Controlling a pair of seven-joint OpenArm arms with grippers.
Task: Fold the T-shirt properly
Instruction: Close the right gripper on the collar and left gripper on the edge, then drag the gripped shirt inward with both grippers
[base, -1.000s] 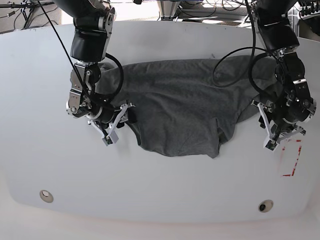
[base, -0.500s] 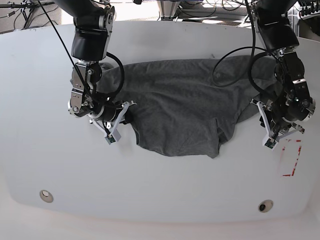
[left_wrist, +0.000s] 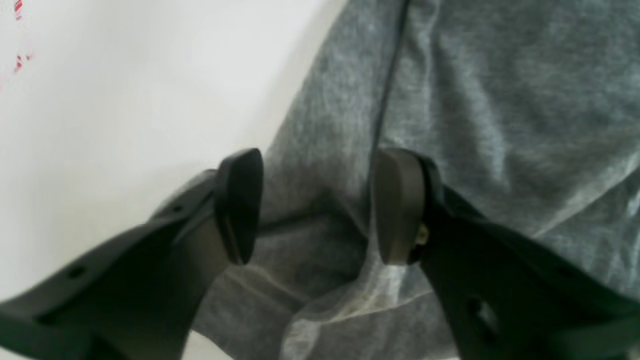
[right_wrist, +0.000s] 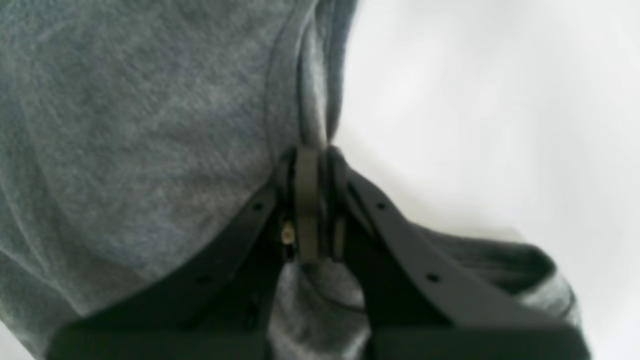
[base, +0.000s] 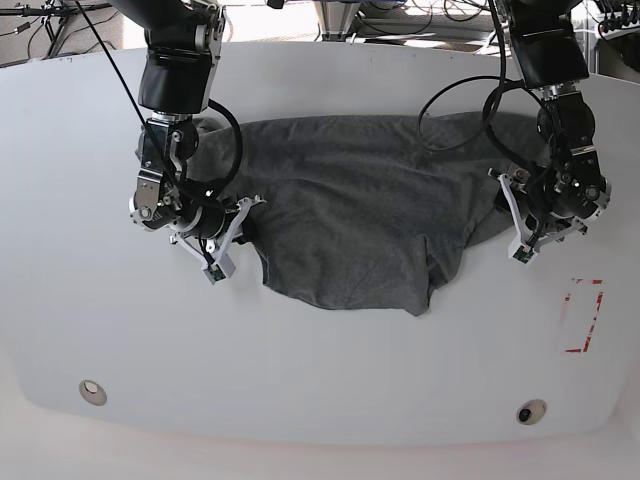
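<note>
The T-shirt (base: 350, 215) lies spread and rumpled across the middle of the white counter (base: 320, 370), nearer the far edge than the near one, its lower hem sagging toward the near edge in a rounded flap.

The right hand (right_wrist: 312, 200) sits at the shirt's edge on the side of the counter where that arm stands. In its wrist view the two fingers are pressed together with a bunched fold of grey cloth pinched between them; more fabric fills the space to one side, and bare counter lies on the other.

The left hand (left_wrist: 315, 205) is at the opposite edge of the shirt, close to a red-marked rectangle (base: 583, 315) on the counter. Its fingers (left_wrist: 240, 200) stand wide apart, with a seamed fold of the shirt lying in the gap between them. Neither pad clearly presses the cloth. Both fingers hang over the fabric, one of them near its edge.
</note>
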